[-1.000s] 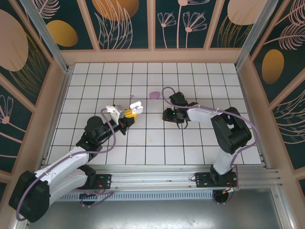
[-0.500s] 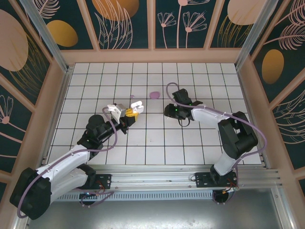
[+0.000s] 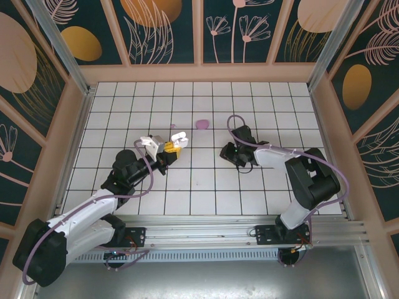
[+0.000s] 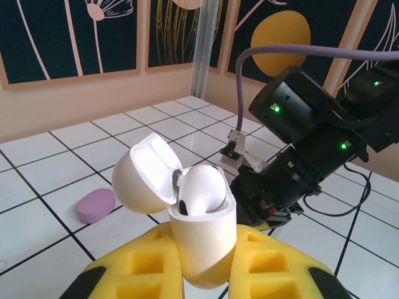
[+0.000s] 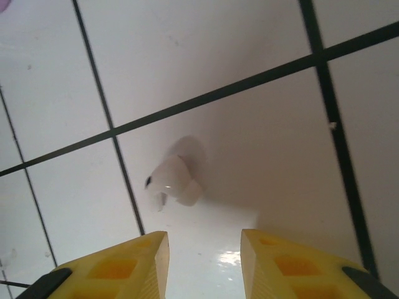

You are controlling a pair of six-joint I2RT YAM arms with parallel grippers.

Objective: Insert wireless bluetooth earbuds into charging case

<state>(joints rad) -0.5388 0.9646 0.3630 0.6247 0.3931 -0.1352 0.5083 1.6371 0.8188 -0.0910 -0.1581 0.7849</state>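
Rightward and slightly toward the bases, the right arm (image 3: 299, 168) has swung its wrist over the last second; the left arm (image 3: 93, 212) has barely stirred. The white tiled table with black grid lines (image 3: 206, 199) is ringed by wooden-framed walls (image 3: 199, 73), and both arms work near its middle, well apart from every edge, with bare tiles on all sides.

The right pincer (image 3: 232, 154) (image 5: 204, 240) points down at the tiles, its yellow fingers spread. The left pincer (image 3: 171, 147) (image 4: 202, 249) pinches the base of a white egg-shaped charging case (image 3: 177, 138) (image 4: 199, 243), held upright with its lid tipped open.

A pink-purple pebble shape (image 3: 201, 124) (image 4: 96, 205) lies on the tiles beyond the case, apart from both pincers. One white earbud (image 4: 202, 184) sits in the case's well. A second small white earbud (image 5: 173, 180) lies on the table just ahead of the right pincer's fingertips, untouched, beside a grid line.
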